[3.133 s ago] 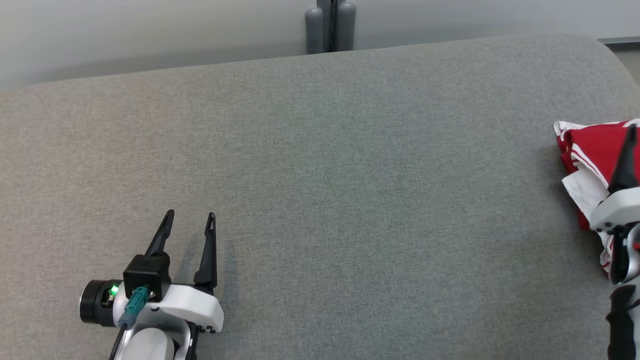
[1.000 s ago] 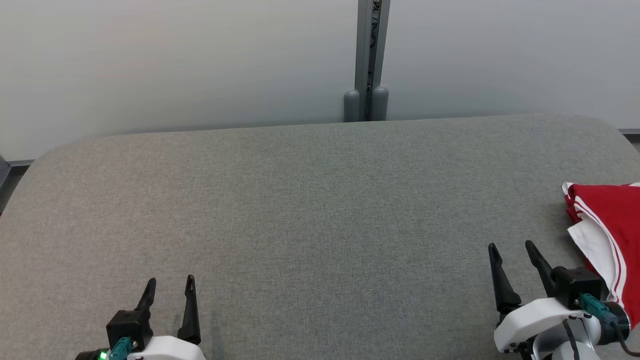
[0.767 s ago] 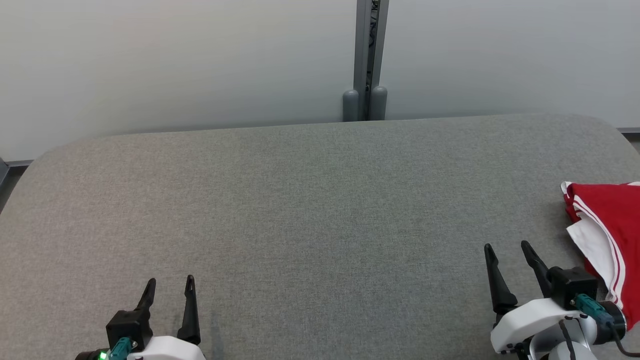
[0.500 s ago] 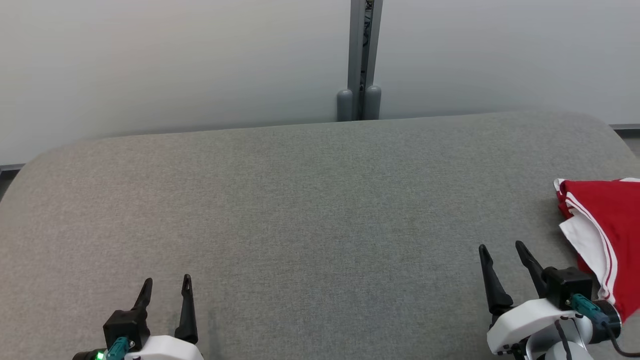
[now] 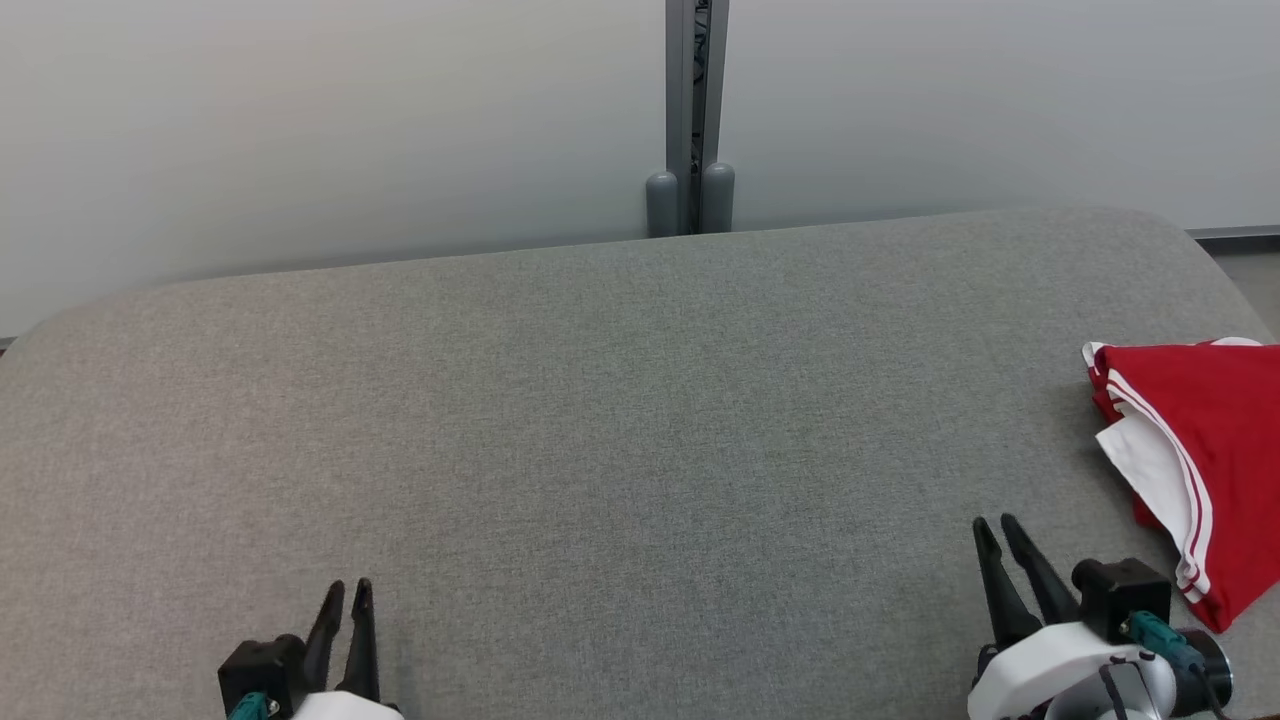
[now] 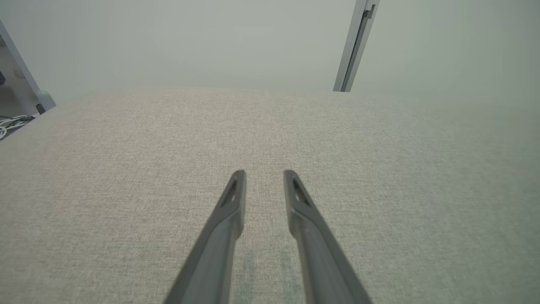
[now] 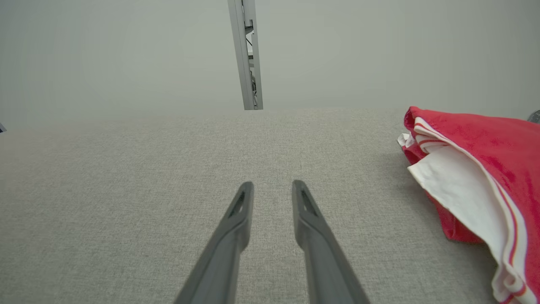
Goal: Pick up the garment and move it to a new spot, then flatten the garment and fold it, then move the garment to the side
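The garment (image 5: 1215,420), a red shirt with white sleeve cloth and red-white striped trim, lies folded at the far right edge of the grey padded surface (image 5: 600,400); its lettering is hidden. In the right wrist view the garment (image 7: 485,139) is to the right of the fingers and apart from them. My right gripper (image 5: 993,522) hovers low at the front right, just left of the garment, its fingers a narrow gap apart and empty (image 7: 272,183). My left gripper (image 5: 348,585) is at the front left, also narrowly open and holding nothing (image 6: 264,173).
A grey post (image 5: 690,100) with two rounded feet stands against the pale wall behind the surface. The surface's rounded right corner (image 5: 1190,225) is close behind the garment. Cables (image 6: 8,124) lie on the floor off the left side.
Both grippers' fingers have drawn closer together and both grippers have pulled back toward the bottom edge. The camera has turned slightly right, shifting the whole picture left; the garment lies as before.
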`<state>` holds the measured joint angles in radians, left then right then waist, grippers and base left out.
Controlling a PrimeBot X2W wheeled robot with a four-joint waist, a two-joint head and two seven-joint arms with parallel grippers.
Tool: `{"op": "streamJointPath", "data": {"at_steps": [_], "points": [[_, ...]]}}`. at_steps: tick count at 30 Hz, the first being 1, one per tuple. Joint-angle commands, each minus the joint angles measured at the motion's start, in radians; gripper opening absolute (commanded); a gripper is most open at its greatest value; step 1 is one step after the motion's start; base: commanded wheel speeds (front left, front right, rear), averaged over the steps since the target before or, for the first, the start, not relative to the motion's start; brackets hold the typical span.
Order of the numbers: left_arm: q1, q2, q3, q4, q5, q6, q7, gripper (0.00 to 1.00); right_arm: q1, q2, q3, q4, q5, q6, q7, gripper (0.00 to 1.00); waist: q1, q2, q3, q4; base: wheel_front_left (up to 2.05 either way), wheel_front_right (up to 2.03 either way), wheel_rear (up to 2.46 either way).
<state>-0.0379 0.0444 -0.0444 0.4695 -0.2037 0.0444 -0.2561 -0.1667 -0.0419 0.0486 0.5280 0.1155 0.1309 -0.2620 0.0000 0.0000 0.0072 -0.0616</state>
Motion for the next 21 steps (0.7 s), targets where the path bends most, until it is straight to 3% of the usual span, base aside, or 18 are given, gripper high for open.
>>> {"op": "streamJointPath", "data": {"at_steps": [1,21], "points": [[0.001,-0.001,0.002,0.005,-0.004,-0.001,0.003,0.00,0.003,0.002,-0.002,0.005,0.004,0.000,0.003,0.00,0.0000,0.0000,0.000,0.000,0.00,0.00,0.00],[-0.014,0.000,0.040,-0.046,-0.350,-0.044,0.094,0.00,0.023,0.001,-0.042,-0.062,0.372,0.000,0.097,0.00,0.0001,0.0000,-0.001,0.009,0.00,0.00,0.00]]}}
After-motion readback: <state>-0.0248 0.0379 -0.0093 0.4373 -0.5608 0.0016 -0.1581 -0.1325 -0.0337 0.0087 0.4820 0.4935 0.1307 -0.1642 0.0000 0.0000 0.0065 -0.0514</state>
